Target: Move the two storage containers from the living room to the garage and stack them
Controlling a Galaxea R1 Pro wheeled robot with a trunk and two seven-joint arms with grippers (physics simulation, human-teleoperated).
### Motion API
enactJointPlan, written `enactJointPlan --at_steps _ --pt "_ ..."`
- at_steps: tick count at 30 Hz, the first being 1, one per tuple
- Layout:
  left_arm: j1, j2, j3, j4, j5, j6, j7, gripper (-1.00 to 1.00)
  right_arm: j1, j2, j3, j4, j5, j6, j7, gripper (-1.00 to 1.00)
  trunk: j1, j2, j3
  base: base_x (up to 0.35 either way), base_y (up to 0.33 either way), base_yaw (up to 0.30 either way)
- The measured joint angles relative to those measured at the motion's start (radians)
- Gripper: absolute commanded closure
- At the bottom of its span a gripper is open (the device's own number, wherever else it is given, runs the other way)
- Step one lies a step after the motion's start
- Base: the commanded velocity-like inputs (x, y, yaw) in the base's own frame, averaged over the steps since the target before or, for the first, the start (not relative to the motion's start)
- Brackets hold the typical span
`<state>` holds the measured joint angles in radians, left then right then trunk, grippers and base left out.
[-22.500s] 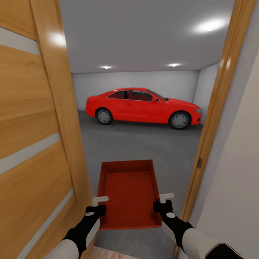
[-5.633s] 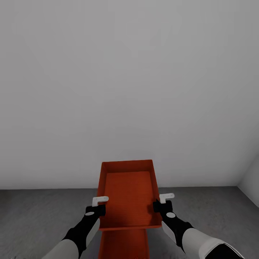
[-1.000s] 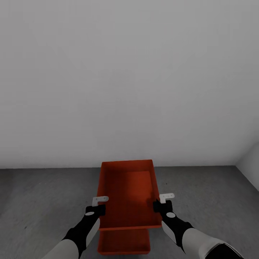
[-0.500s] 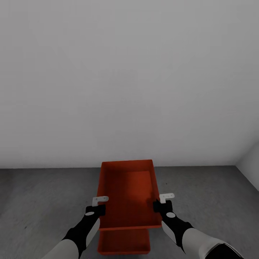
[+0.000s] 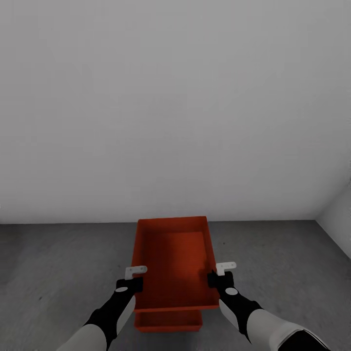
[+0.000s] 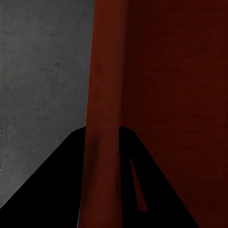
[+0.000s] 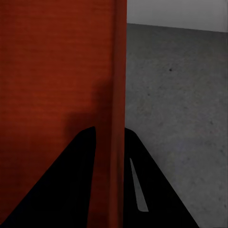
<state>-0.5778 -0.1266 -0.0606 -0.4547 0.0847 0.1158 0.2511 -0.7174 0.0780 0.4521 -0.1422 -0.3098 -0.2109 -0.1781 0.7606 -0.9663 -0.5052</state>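
Head view: upper storage container (image 5: pixel 171 263), orange-red open-top bin, sits at lower centre of the frame, long axis running away from the robot, held off the floor (image 5: pixel 58 263) between both arms. Left tool (image 5: pixel 135 277) is clamped on the bin's left long wall near its near end; right tool (image 5: pixel 218 274) is clamped on the right long wall at about the same station. A white gripper bracket shows above the rim on each side. Second storage container (image 5: pixel 168 321) lies directly below on the dark grey floor; just its near end shows past the held bin's front edge, at bottom centre of the frame, roughly in line with the one above. Cannot tell if the two bins touch. Plain white wall (image 5: pixel 175 107) covers the upper two thirds of the frame; wall-floor seam runs just behind the held bin's far end, and a wall corner shows at right edge. Left wrist view: dark fingers (image 6: pixel 61 190) straddle the thin red wall (image 6: pixel 102 118), one each side, grey floor alongside. Right wrist view: same, fingers (image 7: pixel 156 190) closed across the wall edge (image 7: pixel 118 95), rough grey floor alongside, strip of white wall at top right of the frame.
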Motion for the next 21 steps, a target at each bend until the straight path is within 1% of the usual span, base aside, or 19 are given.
enactJointPlan --at_steps 6,12,14,21 --pt "0.0 0.0 0.0 0.0 0.0 0.0 0.0 1.0 0.0 0.0 0.0 0.0 0.0 -0.001 0.0 1.0 0.0 0.0 0.0 -0.012 0.001 0.0" --pt "0.0 0.0 -0.001 0.0 0.0 -0.001 0.001 1.0 0.0 0.0 -0.001 0.0 0.0 -0.001 0.0 1.0 0.0 0.0 0.0 0.039 0.196 0.0" --pt "0.0 0.0 -0.001 0.0 0.0 -0.001 0.001 1.0 0.0 0.0 -0.001 0.0 0.0 -0.002 0.0 1.0 0.0 0.0 0.0 0.021 0.099 0.0" --pt "0.0 0.0 0.001 0.0 -0.001 -0.001 0.0 1.0 0.0 0.0 0.0 0.0 0.0 -0.002 0.0 1.0 0.0 0.0 0.0 0.001 0.007 -0.022"
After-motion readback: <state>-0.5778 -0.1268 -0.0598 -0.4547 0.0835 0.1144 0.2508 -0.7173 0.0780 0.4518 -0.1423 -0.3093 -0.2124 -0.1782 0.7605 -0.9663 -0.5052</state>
